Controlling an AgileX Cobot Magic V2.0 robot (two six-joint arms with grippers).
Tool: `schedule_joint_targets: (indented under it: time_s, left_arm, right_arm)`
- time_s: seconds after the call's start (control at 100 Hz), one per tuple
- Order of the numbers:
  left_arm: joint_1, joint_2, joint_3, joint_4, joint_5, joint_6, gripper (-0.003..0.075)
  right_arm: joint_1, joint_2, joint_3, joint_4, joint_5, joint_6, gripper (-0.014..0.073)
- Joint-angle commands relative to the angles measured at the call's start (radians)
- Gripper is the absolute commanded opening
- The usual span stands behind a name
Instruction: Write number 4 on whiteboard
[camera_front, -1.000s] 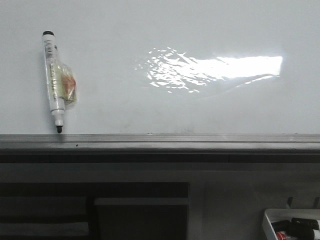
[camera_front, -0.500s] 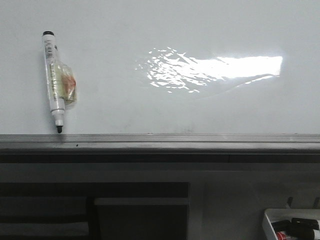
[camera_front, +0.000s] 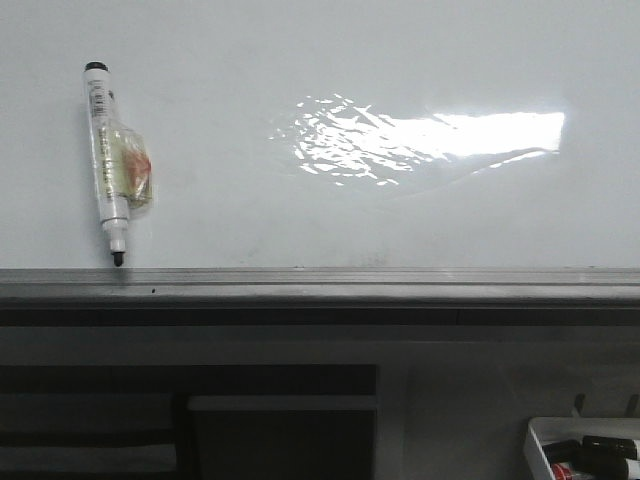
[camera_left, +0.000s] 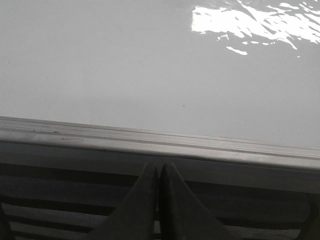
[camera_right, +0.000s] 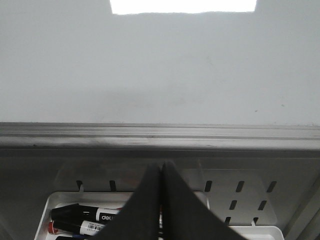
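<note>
While no number 4 shows yet, whiteboard (camera_front: 300, 60) blank; uncapped black marker (camera_front: 110, 160) lying upon it, ungrasped. Left hand (camera_left: 158, 172) clenched, empty; right hand (camera_right: 160, 172) likewise. Writing entirely outstanding.

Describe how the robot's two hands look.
Only the wrist views show them. The left hand and right hand each show two plain dark grey to black fingers, smooth and tapering to a thin point. No cables, markings or sleeves are visible.
</note>
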Motion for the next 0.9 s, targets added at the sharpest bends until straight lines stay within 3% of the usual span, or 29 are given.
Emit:
schedule_joint_targets:
  time_s: [0.0, 0.23, 0.67, 0.77, 0.89]
  left_arm:
    - [-0.009, -0.028, 0.017, -0.009, -0.061, -0.007, -0.002]
    - [-0.009, -0.028, 0.017, -0.011, -0.165, -0.007, -0.002]
    - [-0.009, -0.028, 0.017, -0.011, -0.169, -0.007, -0.002]
    - [-0.009, -0.028, 0.017, -0.011, -0.228, -0.007, -0.002]
    - [-0.009, -0.028, 0.017, 0.009, -0.27, -0.007, -0.002]
  right_arm:
    - [0.0, -0.018, 0.026, -0.014, -0.048, 0.001, -0.0061]
    - [0.0, -0.018, 0.026, -0.014, -0.048, 0.001, -0.0061]
    - [0.0, -0.018, 0.026, -0.025, -0.048, 0.001, -0.0061]
    - [0.0, -0.018, 0.026, -0.025, -0.046, 0.001, -0.0061]
    - [0.0, -0.018, 0.026, 0.037, -0.125, 0.001, -0.0061]
